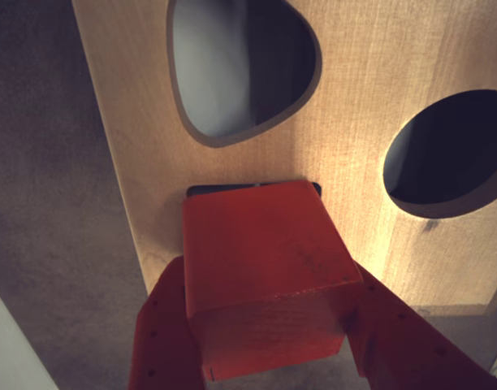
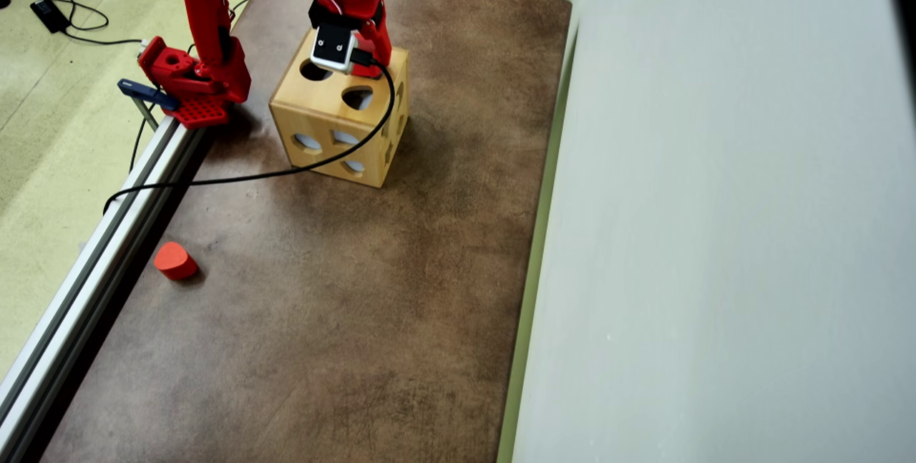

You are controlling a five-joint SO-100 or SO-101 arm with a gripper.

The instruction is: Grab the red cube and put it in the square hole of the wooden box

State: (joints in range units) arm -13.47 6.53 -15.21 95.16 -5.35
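In the wrist view my gripper (image 1: pixel 269 280) is shut on the red cube (image 1: pixel 265 260), one red finger on each side of it. The cube's far end sits at the mouth of the square hole (image 1: pixel 216 189), of which only a thin dark strip shows above the cube. That hole is in the top face of the wooden box (image 1: pixel 354 97). In the overhead view the gripper (image 2: pixel 370 66) hangs over the far right part of the wooden box (image 2: pixel 325 116), and the wrist camera hides part of the cube.
A teardrop cutout (image 1: pixel 240 65) and a round cutout (image 1: pixel 447 154) lie beside the square hole. An orange-red rounded block (image 2: pixel 175 260) rests near the table's left rail (image 2: pixel 86 270). A black cable (image 2: pixel 286 171) trails across the box. A pale wall (image 2: pixel 715 234) borders the right.
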